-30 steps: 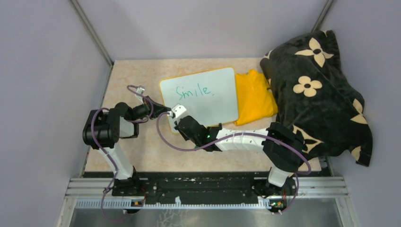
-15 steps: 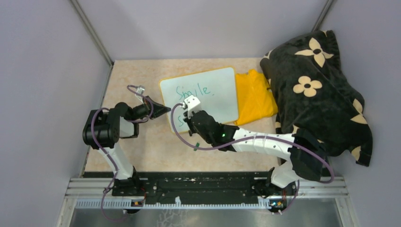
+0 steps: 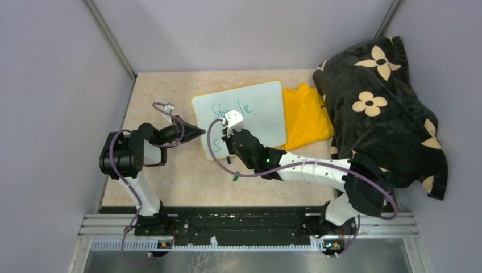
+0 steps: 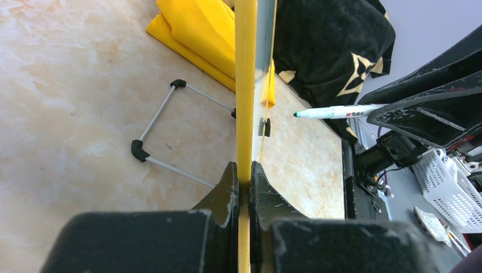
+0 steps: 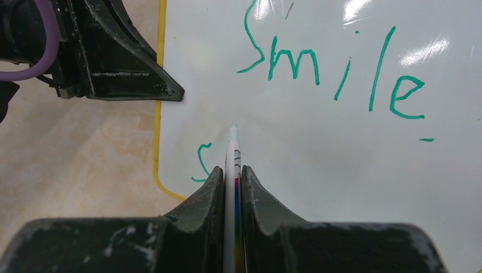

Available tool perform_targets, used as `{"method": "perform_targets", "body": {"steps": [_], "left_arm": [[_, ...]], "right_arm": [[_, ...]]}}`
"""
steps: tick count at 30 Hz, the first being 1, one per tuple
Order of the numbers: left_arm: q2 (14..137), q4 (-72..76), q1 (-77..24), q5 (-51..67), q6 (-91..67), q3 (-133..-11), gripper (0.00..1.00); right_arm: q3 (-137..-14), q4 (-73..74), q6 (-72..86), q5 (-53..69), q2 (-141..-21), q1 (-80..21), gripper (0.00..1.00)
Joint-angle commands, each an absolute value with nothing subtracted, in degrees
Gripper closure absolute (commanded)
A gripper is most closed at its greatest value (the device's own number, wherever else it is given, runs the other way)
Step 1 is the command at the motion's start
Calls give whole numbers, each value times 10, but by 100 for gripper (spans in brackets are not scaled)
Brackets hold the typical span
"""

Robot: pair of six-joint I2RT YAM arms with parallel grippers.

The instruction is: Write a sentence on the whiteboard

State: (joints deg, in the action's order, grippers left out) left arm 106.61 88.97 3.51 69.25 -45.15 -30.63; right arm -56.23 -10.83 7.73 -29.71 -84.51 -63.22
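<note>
green marker (image 5: 233,151) clamped in right end effector (image 5: 232,170) | left end effector (image 4: 244,168) clamped on whiteboard (image 5: 341,187)

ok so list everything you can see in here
whiteboard: 1, white with yellow frame, mid table
green lettering: "Smile." plus a lone "s" below it, on the whiteboard
marker: 1, white with green tip, tip held clear of the board
wire stand: 1, grey with black feet, on the table behind the whiteboard
yellow cloth: 1, yellow, right of the whiteboard
blanket: 1, black with cream flowers, far right
basket: 1, white, off the table
table: 1, beige marbled
left gripper: black, shut on the whiteboard's left edge
right gripper: black, shut on the marker
</note>
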Motion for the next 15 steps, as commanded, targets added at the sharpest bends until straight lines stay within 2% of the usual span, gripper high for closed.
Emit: {"method": "perform_targets", "body": {"steps": [1, 15], "left_arm": [[1084, 1022, 29, 693, -432, -308, 100], [1084, 1019, 28, 693, -431, -308, 100]], "right_arm": [[-569, -160, 65, -324, -860, -642, 100], [-562, -167, 72, -344, -888, -648, 100]]}}
